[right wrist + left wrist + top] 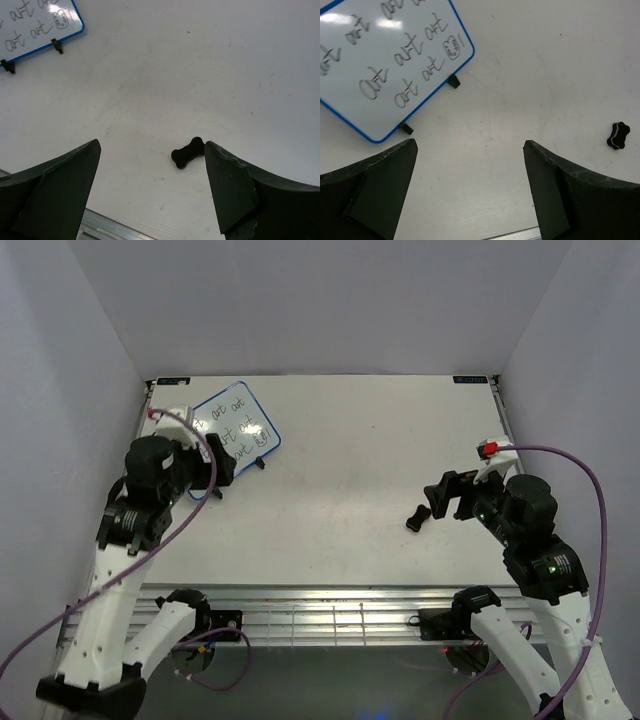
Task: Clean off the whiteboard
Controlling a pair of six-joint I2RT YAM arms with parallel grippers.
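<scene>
Top external shows the scribbled whiteboard (234,426) at ten o'clock, the black eraser (419,517) at four. Left gripper (470,147) and right gripper (151,145) gape, empty.

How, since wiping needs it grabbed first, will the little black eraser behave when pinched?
The eraser looks small and flat, so it is probably light and unlikely to roll. Its narrow waist may suit a pinch, though a push could slide it across the smooth table. Its stiffness cannot be told.
</scene>
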